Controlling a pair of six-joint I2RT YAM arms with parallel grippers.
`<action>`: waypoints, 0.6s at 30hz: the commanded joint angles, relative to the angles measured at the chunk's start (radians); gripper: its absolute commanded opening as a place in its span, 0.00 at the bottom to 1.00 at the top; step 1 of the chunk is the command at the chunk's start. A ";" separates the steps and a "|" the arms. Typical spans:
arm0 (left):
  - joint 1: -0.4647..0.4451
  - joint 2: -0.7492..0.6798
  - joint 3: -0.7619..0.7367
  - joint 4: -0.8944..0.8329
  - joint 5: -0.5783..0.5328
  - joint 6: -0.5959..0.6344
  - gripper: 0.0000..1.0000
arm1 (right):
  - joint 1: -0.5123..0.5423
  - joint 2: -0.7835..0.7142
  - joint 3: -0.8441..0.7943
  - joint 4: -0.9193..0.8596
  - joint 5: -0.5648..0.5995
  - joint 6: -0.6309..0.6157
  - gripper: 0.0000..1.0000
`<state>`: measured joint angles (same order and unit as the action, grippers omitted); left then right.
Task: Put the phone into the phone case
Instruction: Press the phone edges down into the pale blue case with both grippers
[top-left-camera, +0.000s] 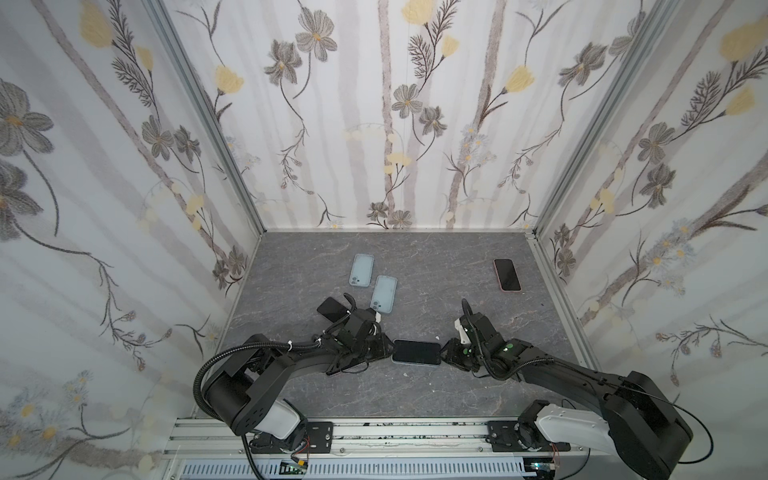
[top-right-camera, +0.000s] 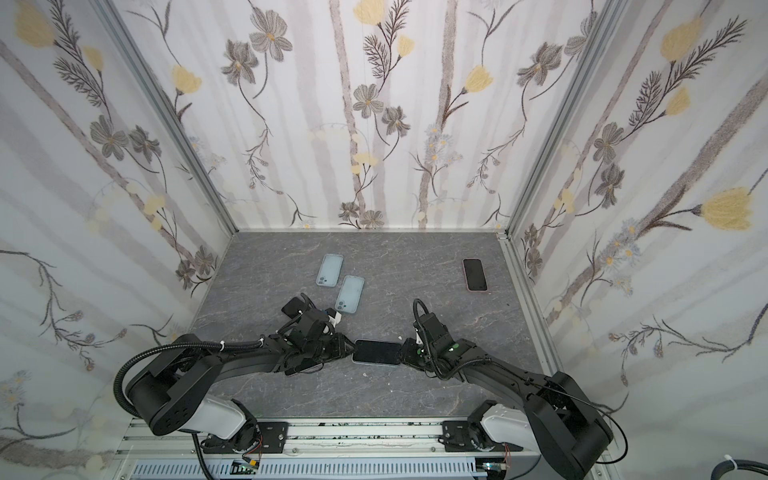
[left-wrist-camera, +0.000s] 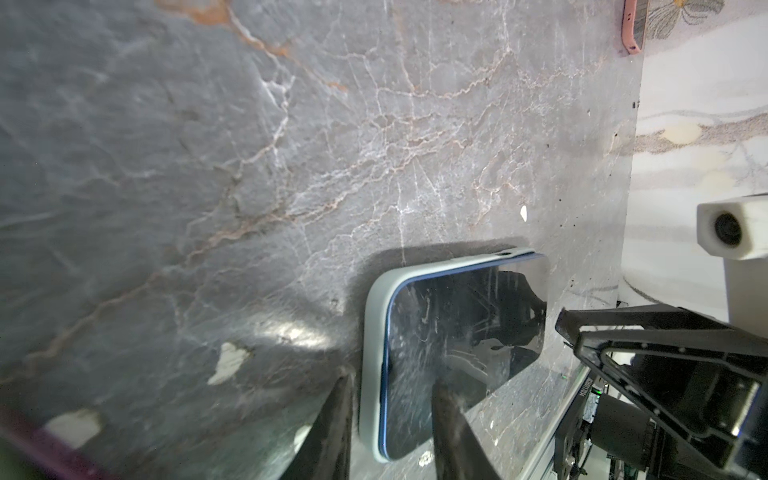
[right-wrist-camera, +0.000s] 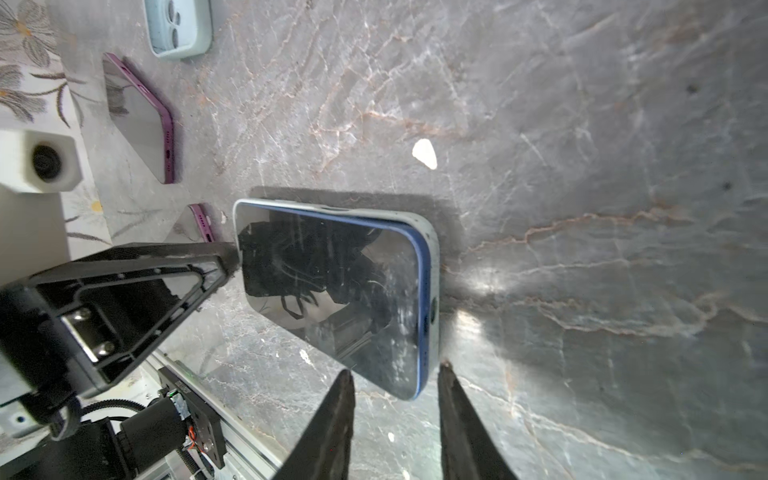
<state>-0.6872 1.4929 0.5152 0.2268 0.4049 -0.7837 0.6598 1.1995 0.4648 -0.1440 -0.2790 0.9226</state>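
We see the phone (top-left-camera: 417, 352) lying screen-up in the pale phone case (left-wrist-camera: 372, 332) at the table's (top-left-camera: 415, 399) front centre; the left gripper (left-wrist-camera: 390, 378) straddles one end, grip uncertain, while the right gripper (right-wrist-camera: 395, 368) stands parted by the other.

Bright even light, screen glare, blurred edges
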 joint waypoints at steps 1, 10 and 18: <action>0.000 0.006 0.021 -0.033 0.013 0.045 0.30 | 0.000 0.020 -0.009 0.027 -0.021 -0.003 0.28; -0.002 0.040 0.039 -0.036 0.021 0.052 0.26 | 0.000 0.094 -0.002 0.077 -0.052 -0.023 0.15; -0.016 0.045 0.028 -0.038 0.018 0.046 0.22 | 0.004 0.128 0.005 0.064 -0.051 -0.037 0.09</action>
<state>-0.6949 1.5402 0.5465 0.1982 0.4034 -0.7372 0.6579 1.3109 0.4683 -0.0792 -0.3347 0.9035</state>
